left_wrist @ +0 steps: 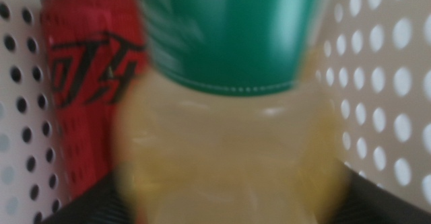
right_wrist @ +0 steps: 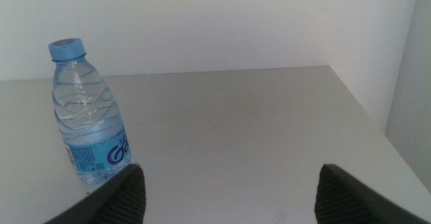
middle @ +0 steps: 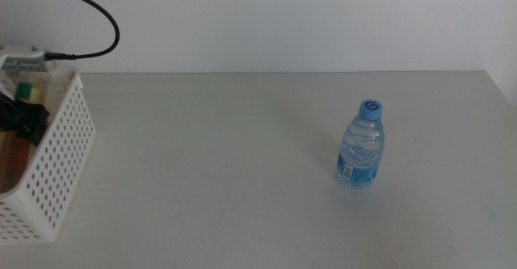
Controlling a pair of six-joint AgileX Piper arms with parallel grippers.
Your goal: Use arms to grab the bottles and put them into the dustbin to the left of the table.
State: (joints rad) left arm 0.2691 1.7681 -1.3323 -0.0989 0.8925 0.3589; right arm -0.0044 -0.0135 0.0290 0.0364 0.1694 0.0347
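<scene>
Left claw (middle: 24,119), inside the white perforated plastic dustbin (middle: 69,152) at the left end of the off-white counter (middle: 226,156). Its wrist view is filled by a blurred yellow juice bottle with a green band (left_wrist: 229,136), framed low on both sides by the dark jaws; I judge the claw opening to release it, though the blur hides the contact itself. Just beside this bottle, against the dustbin wall, stands the red drink can with black lettering (left_wrist: 87,96), already deposited.

Step in hand: releasing the yellow bottle into the dustbin. To do it well I would lower until the base is near the dustbin floor, keep it off the can, part the jaws fully, then rise straight up so neither jaw catches the wall or drags the bottle out.

Right claw (right_wrist: 229,187), released, jaws spread wide, hovering low over the counter. The small clear water bottle with a blue cap (middle: 361,144) stands upright, well to the right of the dustbin, beside one jaw and not between them. I would centre the jaws on its body below the shoulder before clenching, since the light bottle may tip.
</scene>
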